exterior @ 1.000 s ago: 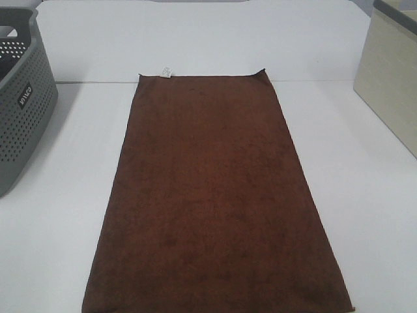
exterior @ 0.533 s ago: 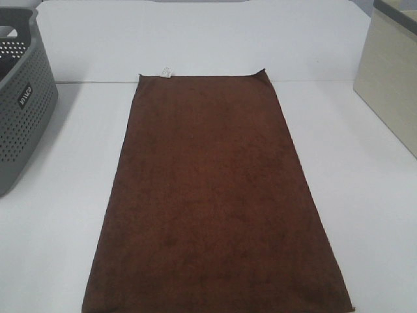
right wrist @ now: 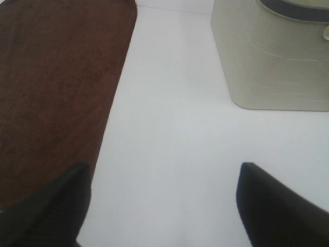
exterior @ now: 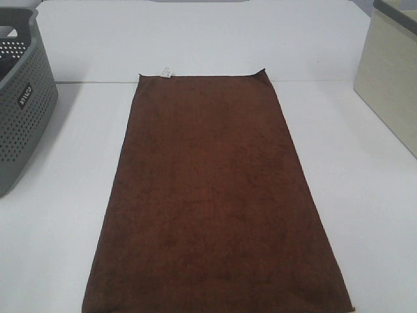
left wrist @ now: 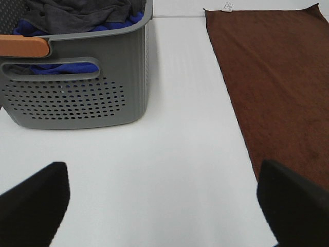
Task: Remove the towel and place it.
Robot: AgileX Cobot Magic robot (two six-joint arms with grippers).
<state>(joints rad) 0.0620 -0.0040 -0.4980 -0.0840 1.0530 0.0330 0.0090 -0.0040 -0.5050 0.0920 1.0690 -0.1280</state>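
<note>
Risk first: dark brown rectangular terry towel (exterior: 215,195) lies flat and spread on white desk (exterior: 365,189), no raised fold to bite, so a pinch straight down could slip off the pile or catch only a thin edge and drop it mid-lift. It is long, so a one-corner lift would likely let the rest drag across the desk, and it may snag the grey perforated plastic basket (exterior: 23,104) on the left or the beige box-like bin (exterior: 391,85) on the right. The near edge runs out of the overhead view, so overhang off the desk front cannot be judged. Towel looks smooth, nearly wrinkle-free, long sides parallel, small white tag (exterior: 166,70) at the far left corner, far right corner slightly curled up. It sits mid-desk between basket and bin, apart from both. Left gripper (left wrist: 164,200) hangs over bare desk between basket and towel's left edge, jaws spread wide, holding nothing. Right gripper (right wrist: 164,206) hangs over bare desk by towel's right edge, one fingertip over the cloth, jaws also spread, empty. Basket already holds grey and blue cloths (left wrist: 77,18). Neither arm shows in the overhead view.
</note>
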